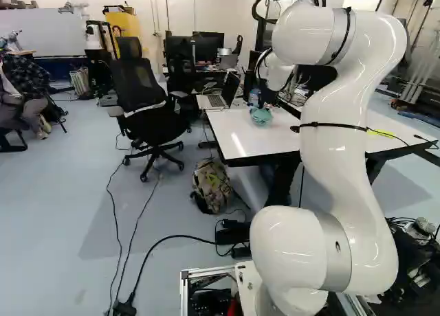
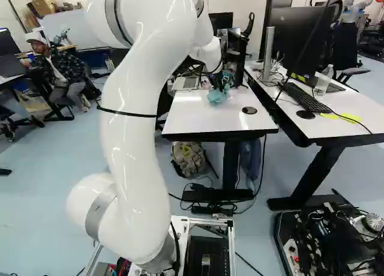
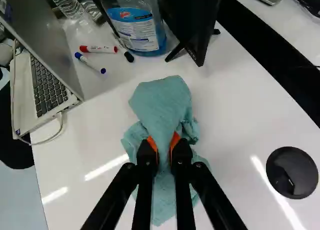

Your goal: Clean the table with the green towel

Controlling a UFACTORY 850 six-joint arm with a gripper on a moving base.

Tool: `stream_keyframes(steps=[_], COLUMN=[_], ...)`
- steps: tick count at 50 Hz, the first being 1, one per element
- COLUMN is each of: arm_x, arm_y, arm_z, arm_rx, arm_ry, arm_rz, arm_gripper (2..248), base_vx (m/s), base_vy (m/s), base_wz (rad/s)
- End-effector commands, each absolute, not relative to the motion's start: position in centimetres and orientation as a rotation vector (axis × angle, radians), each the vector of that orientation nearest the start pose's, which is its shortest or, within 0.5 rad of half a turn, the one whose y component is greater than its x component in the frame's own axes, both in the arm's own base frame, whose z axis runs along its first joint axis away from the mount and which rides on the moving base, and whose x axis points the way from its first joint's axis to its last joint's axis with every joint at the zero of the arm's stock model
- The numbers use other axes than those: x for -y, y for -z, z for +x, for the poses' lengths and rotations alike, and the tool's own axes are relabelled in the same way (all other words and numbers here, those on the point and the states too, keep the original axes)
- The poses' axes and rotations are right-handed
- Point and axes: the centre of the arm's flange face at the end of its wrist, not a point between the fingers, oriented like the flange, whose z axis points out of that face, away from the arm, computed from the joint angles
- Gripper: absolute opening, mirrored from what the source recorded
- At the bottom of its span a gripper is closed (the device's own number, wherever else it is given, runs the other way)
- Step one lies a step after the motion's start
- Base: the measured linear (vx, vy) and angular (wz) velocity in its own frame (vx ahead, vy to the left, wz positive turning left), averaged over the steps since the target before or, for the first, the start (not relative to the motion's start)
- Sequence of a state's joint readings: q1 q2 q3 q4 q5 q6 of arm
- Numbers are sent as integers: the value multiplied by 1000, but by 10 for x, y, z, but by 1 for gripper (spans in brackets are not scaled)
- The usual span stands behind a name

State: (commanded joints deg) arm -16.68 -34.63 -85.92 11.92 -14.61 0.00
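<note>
The gripper (image 2: 220, 84) hangs low over the white table (image 2: 198, 121) in the right base view, at the green towel (image 2: 217, 96). In the left base view the towel (image 1: 260, 117) lies bunched on the table near its far left part. The wrist view has the gripper (image 3: 163, 147) shut on a pinched fold of the towel (image 3: 162, 107), an orange pad on each side. Cloth spreads ahead of the fingers, to both sides and beneath them, resting on the tabletop (image 3: 235, 140).
Ahead of the gripper stand a blue spray bottle (image 3: 137, 27), markers (image 3: 90, 62) and a black stand (image 3: 190, 20). A laptop (image 3: 42, 80) lies to one side, a black round cap (image 3: 292, 172) to the other. A chair (image 1: 141, 96) stands left of the table.
</note>
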Motion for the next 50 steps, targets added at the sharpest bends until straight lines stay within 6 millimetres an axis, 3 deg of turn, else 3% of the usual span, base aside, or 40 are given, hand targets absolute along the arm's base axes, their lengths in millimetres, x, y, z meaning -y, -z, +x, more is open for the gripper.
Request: stream_keyframes(steps=[35,50], arm_x=[201,201], arm_y=[-419,-419], arm_z=[686,686], arm_rx=[-705,-705], arm_ry=[910,910], arm_rz=[-2898,-2898], arm_gripper=[46,46], base_vx=[0,0], base_vy=[0,0], base_wz=[0,0])
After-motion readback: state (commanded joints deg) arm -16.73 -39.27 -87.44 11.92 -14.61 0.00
